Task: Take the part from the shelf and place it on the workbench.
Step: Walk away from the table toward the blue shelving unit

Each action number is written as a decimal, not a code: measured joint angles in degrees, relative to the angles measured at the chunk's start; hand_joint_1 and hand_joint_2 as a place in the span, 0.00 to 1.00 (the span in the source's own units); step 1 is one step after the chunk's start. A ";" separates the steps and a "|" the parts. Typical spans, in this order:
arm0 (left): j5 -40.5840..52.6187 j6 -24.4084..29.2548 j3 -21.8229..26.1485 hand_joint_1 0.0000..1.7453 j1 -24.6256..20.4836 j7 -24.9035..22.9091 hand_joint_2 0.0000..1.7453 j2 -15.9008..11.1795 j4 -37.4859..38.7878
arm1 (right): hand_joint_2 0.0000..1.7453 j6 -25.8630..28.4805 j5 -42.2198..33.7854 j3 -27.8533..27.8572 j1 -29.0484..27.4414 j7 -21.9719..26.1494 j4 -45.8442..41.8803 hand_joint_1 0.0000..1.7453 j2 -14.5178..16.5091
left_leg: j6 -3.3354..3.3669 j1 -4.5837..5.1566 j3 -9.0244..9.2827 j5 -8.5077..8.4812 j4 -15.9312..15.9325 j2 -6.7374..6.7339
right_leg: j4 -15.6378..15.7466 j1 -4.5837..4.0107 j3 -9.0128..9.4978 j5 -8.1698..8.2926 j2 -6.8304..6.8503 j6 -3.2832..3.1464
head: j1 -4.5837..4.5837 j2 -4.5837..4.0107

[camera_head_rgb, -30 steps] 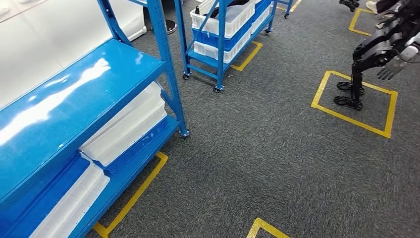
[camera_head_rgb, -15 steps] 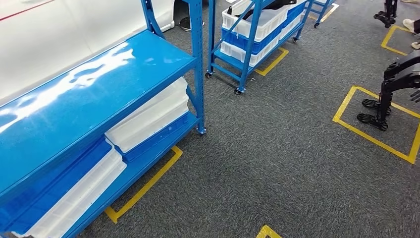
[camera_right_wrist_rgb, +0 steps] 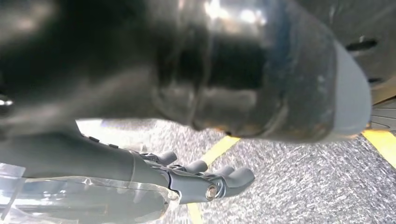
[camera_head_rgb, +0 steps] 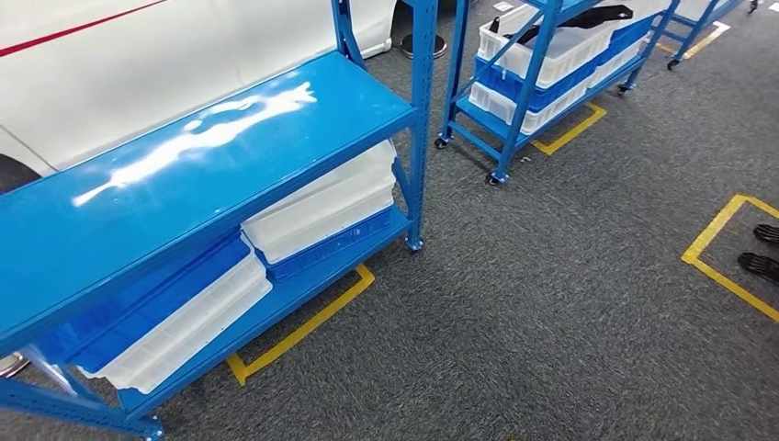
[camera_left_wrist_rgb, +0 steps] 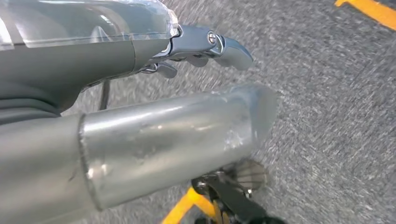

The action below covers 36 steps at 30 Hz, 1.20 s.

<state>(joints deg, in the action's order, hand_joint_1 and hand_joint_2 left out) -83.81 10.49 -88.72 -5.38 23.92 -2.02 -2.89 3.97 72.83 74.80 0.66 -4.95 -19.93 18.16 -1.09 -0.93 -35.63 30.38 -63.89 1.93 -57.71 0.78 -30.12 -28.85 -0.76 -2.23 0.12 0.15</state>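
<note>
Left hand [camera_left_wrist_rgb: 201, 44]: hangs over grey carpet, fingers loose and apart, grasping nothing.

Near shelf [camera_head_rgb: 184, 156], left: glossy blue top deck; white bins [camera_head_rgb: 321, 207] stacked on blue ones on the lower deck. Risk: its corner post juts toward the walkway, so a swinging arm could clip it in passing.

Yellow floor tape [camera_head_rgb: 303, 326]: runs along the shelf's foot.

Wheeled rack [camera_head_rgb: 525, 92], far, right of centre: white and blue crates. Risk: it stands on castors and may roll if leaned on.

Part [camera_head_rgb: 602, 13]: dark, lying across the top white crate [camera_head_rgb: 560, 50]; probably the task's item, though too small to be certain. Risk: the rack's slanted brace crosses in front of it, so a reaching hand could snag there; a poor hold could drop it.

Dark feet [camera_head_rgb: 761, 265], far right edge: another machine, near enough to crowd a wide turn.

Right hand [camera_right_wrist_rgb: 201, 179]: fingers slack and spread, empty.
</note>
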 joint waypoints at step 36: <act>-0.83 -1.34 -0.02 0.00 0.05 -0.89 0.00 0.11 0.31 | 0.00 0.55 0.78 0.33 0.57 -0.30 2.45 0.00 -1.18 | -1.01 -0.21 -1.22 0.93 -5.06 -2.22 | -0.31 -0.47 -0.18 -0.15 4.62 -0.18 | -0.08 0.00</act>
<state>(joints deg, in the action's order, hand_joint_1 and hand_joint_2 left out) -84.64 9.15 -88.74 -5.34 23.03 -1.91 -2.58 4.52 73.60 75.13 1.23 -5.25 -17.47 16.98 -2.10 -1.14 -36.85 31.31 -68.95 -0.29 -58.02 0.31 -30.30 -29.00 3.86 -2.41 0.04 0.15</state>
